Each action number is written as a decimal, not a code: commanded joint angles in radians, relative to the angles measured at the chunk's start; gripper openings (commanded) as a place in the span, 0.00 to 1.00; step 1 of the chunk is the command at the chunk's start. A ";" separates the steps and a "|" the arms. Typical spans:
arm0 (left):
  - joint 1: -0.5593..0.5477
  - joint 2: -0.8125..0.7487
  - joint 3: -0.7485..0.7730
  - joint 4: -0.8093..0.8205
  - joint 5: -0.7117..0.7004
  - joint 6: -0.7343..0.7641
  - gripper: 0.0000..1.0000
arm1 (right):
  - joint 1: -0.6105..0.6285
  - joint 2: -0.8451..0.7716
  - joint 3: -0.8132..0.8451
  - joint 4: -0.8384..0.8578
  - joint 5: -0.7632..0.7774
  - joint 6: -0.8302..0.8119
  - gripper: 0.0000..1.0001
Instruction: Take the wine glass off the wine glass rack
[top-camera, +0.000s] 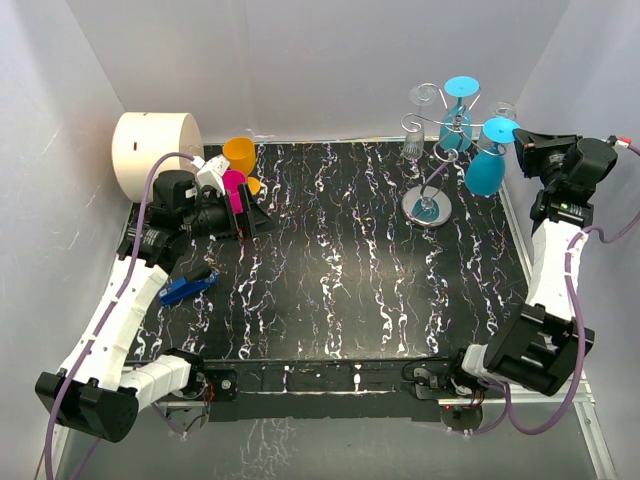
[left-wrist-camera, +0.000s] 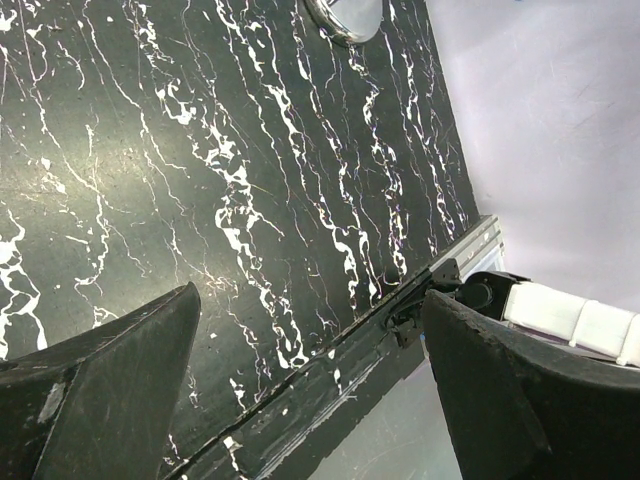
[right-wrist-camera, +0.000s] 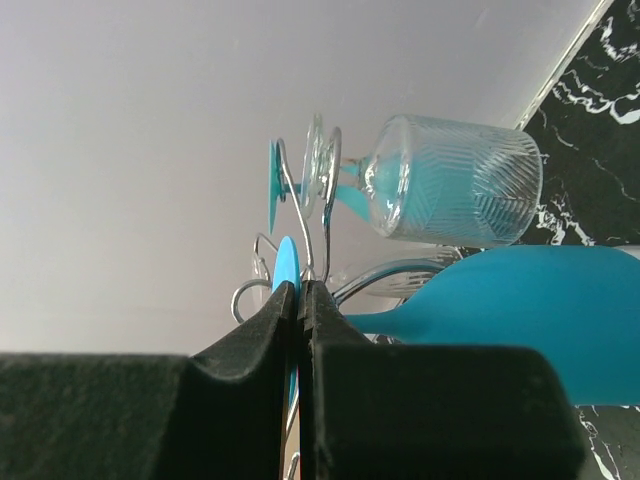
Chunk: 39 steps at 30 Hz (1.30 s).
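Note:
The silver wire wine glass rack (top-camera: 441, 150) stands at the back right on its shiny disc base (top-camera: 427, 207). Two blue wine glasses and two clear ones hang on it upside down. My right gripper (top-camera: 520, 136) is shut on the flat foot (right-wrist-camera: 287, 262) of the nearer blue wine glass (top-camera: 486, 168), right beside the rack's wire arms (right-wrist-camera: 326, 215). Its bowl (right-wrist-camera: 520, 325) hangs down. A ribbed clear glass (right-wrist-camera: 455, 180) hangs just beyond. My left gripper (top-camera: 262, 222) is open and empty left of centre; its view (left-wrist-camera: 310, 300) shows only tabletop and the rack base (left-wrist-camera: 345, 20).
A cream cylinder (top-camera: 157, 150), an orange cup (top-camera: 240, 154) and a pink cup (top-camera: 234, 190) stand at the back left by the left arm. A blue object (top-camera: 188, 288) lies at the left edge. White walls close in the back and sides.

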 joint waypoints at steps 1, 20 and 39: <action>-0.004 -0.031 0.014 -0.015 0.002 0.010 0.91 | -0.006 -0.076 -0.007 -0.002 0.115 0.006 0.00; -0.003 -0.043 -0.004 -0.033 0.024 0.021 0.91 | 0.047 -0.324 -0.029 -0.398 0.357 -0.115 0.00; -0.002 -0.026 -0.019 -0.035 0.000 0.032 0.92 | 0.571 -0.397 -0.495 -0.056 -0.235 -0.475 0.00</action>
